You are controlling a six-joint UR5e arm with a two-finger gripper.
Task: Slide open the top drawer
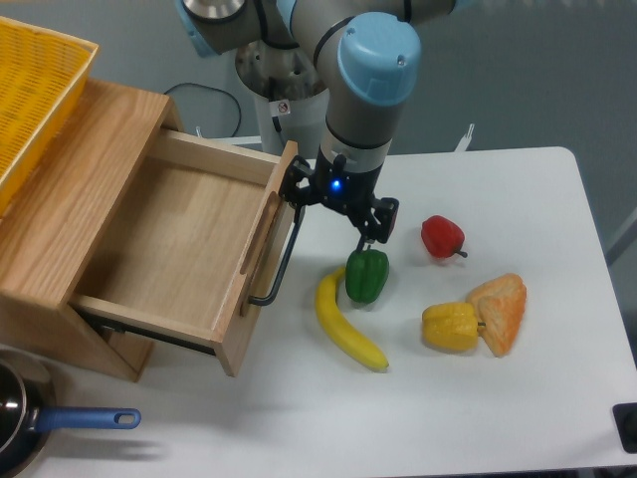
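Tabletop (518, 418) was white, with a grey wall behind it. Nearest, at the front left corner, sat a dark pan with a blue handle (85, 419). Further in, toward the middle, lay a banana (346, 323), a green pepper (366, 276) just beside it, a yellow pepper (450, 326) touching an orange wedge-shaped piece (501, 311), and a red pepper (442, 236) further back. A light-oak cabinet (60, 214) stood along the left edge, with a yellow mesh basket (35, 95) on top at the far left.

Top drawer (174, 244) was pulled well out of the cabinet, its inside bare wood, its front panel angled toward the table's centre and its black bar handle (279, 261) in plain view. Gripper (338, 206) hung just right of the handle's far end, above the green pepper. Fingers stood apart and held nothing; one was close beside the handle, though contact could not be judged.
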